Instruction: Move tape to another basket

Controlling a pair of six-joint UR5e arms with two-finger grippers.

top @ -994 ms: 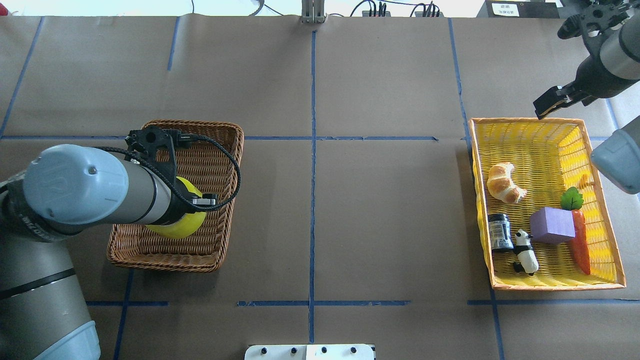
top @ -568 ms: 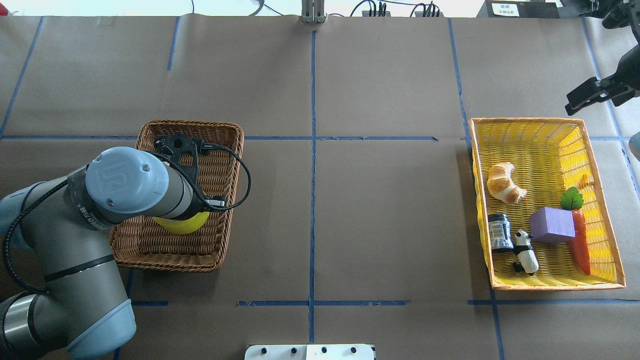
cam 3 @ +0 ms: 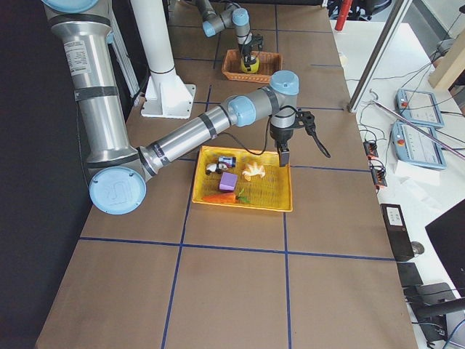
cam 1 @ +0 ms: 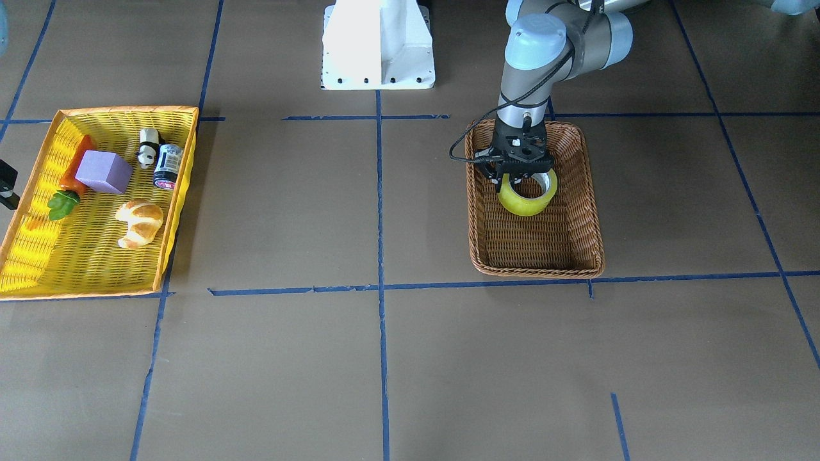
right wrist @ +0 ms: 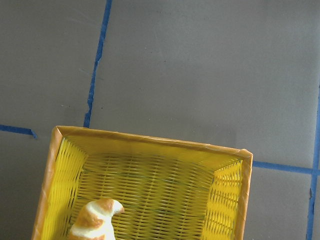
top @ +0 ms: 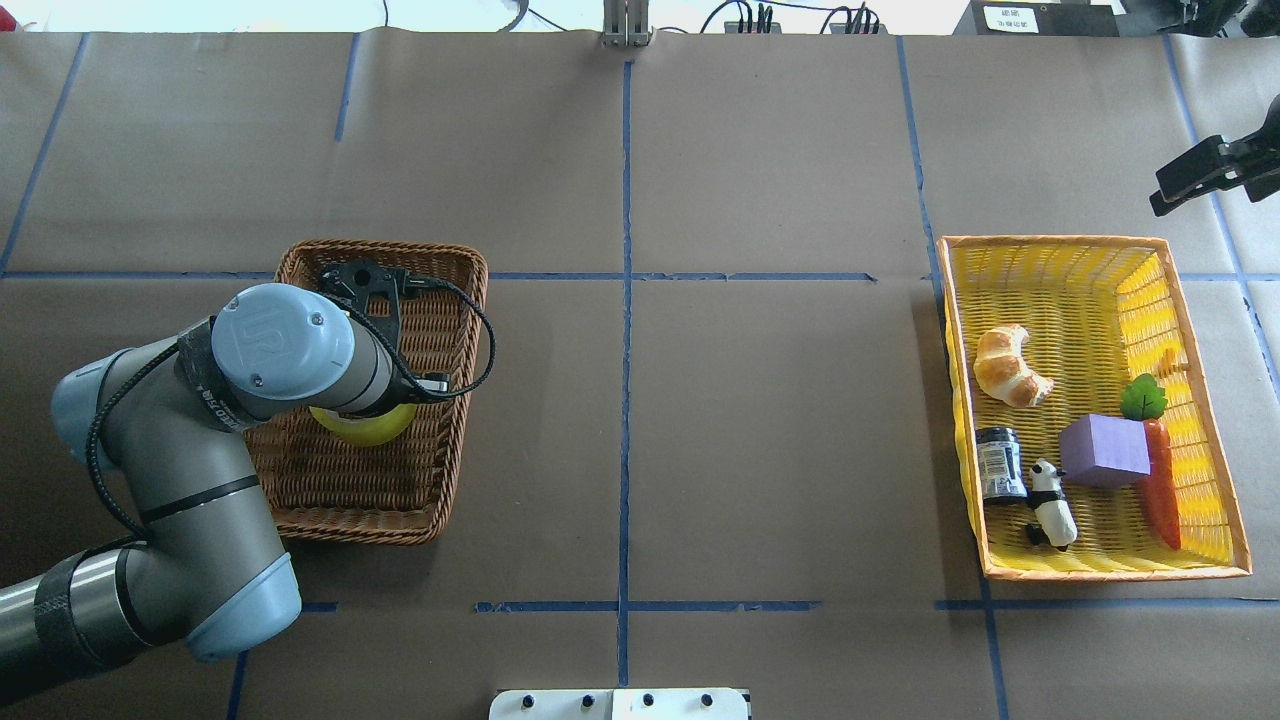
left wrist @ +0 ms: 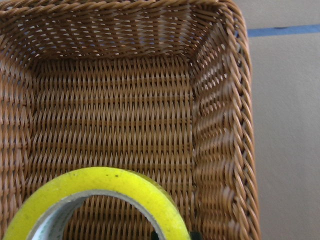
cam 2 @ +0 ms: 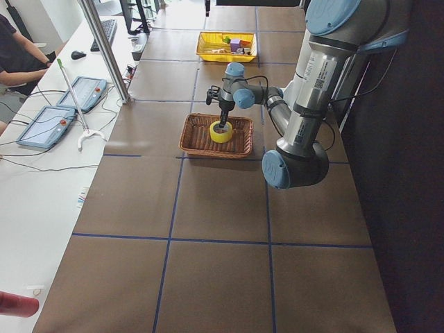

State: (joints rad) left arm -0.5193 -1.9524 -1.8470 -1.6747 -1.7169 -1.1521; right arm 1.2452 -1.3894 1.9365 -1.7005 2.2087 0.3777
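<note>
The yellow-green tape (cam 1: 526,203) is inside the brown wicker basket (cam 1: 538,269), slightly tilted, near the end closest to the robot. My left gripper (cam 1: 520,179) points down into the basket and is shut on the tape's rim. In the left wrist view the tape (left wrist: 100,182) fills the bottom edge, with the basket wall (left wrist: 240,100) beyond it. In the overhead view my left wrist covers most of the tape (top: 365,430). My right gripper (top: 1160,203) hangs past the far right corner of the yellow basket (top: 1100,572). It looks open and empty.
The yellow basket with the orange rim holds a croissant (top: 1010,365), a purple block (top: 1103,450), a carrot (top: 1160,490), a small can (top: 998,462) and a panda figure (top: 1050,503). Blue tape lines cross the brown table. The white robot base (cam 1: 378,45) stands at the robot's side.
My left arm has swung its elbow back and lowered the tape, which looks smaller and deeper in the brown basket. My right gripper has drawn away to the right, off the yellow basket's corner.
</note>
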